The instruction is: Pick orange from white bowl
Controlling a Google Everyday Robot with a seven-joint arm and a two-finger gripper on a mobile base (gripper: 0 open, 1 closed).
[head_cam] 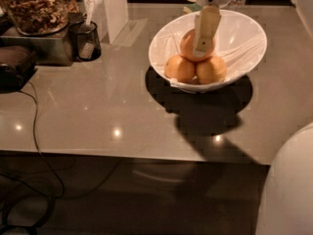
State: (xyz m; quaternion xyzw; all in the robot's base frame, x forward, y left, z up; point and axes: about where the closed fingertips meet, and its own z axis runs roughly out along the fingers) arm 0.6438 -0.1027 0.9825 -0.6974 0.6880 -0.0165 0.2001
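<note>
The white bowl (244,38) stands on the grey table at the back right. It holds three oranges. The largest, deeper-toned orange (187,47) lies on top of two smaller, yellower ones (179,68) (211,70). My gripper (204,42) comes down from the top edge into the bowl. Its cream-coloured tip lies right over the top orange and covers that orange's right side. The orange still rests on the other two.
A jar of nuts (34,6) on a metal box, a black cup (85,40) and a white block (113,9) stand at the back left. A black device (14,67) and its cable (34,126) lie at the left. A white rounded robot part (293,190) fills the lower right corner.
</note>
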